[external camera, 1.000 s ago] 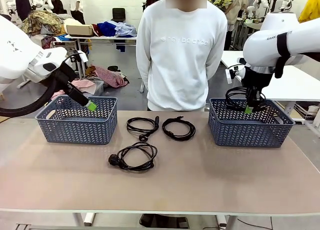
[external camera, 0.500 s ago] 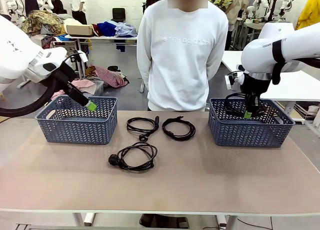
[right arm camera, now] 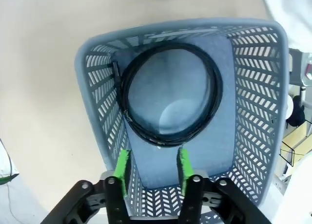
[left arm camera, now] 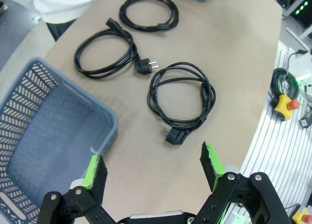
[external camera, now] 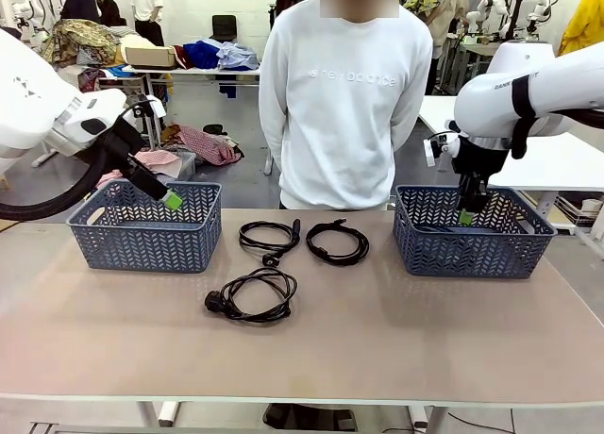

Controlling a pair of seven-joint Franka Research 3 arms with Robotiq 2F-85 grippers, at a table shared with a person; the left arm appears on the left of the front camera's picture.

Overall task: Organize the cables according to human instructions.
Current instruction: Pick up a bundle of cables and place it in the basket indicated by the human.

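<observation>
Three cables lie coiled on the table: one (external camera: pixel 269 238) left of centre, one (external camera: pixel 337 242) beside it, and one (external camera: pixel 250 295) nearer me. The left wrist view shows the same three cables (left arm camera: pixel 181 100) (left arm camera: pixel 105 51) (left arm camera: pixel 148 12). Another cable (right arm camera: pixel 146 132) lies as a round loop on the floor of the right basket (right arm camera: pixel 92 102). My right gripper (right arm camera: pixel 153 168) hangs open just above it, with nothing between its green pads; in the front view the right gripper (external camera: pixel 465 217) dips into the right basket (external camera: pixel 472 250). My left gripper (external camera: pixel 170 200) stands open over the left basket (external camera: pixel 146 241).
A person in a white sweatshirt (external camera: pixel 344 94) stands at the table's far edge, between the baskets. The left basket (left arm camera: pixel 105 117) holds nothing. A yellow stop button (left arm camera: pixel 282 102) sits on the frame beside the table. Bare tabletop stretches along the near side.
My right gripper has opened and let go of the cable it was holding over the right basket. The cable now lies inside it. The left arm has not moved.
</observation>
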